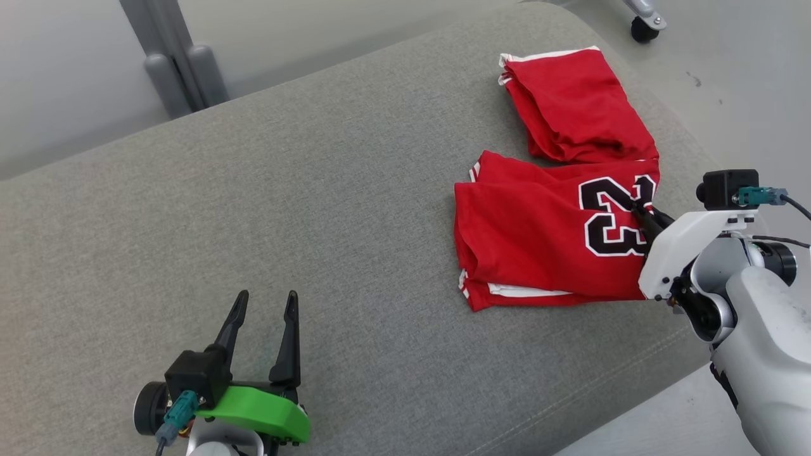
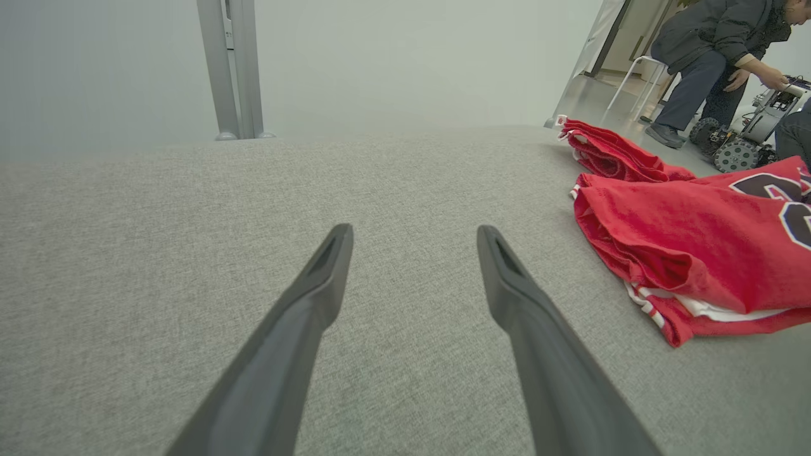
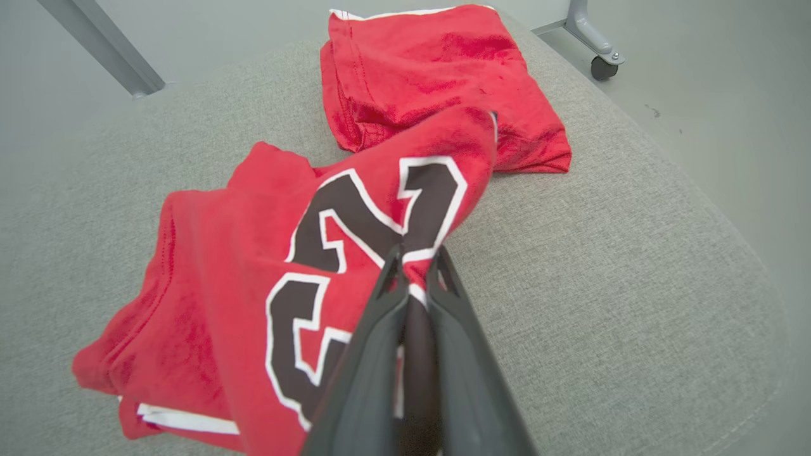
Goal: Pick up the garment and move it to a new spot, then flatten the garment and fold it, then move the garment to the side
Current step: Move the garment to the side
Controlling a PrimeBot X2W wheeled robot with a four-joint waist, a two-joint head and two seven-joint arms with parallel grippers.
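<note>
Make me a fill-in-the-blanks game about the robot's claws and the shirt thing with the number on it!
1. The right claw is shut on the ____ garment.
2. The big black number printed on the garment is ____.
3. The left claw is ____ and holds nothing.
4. The garment lies on a cloth-covered table whose colour is ____.

Missing words: red; 23; open; grey.
</note>
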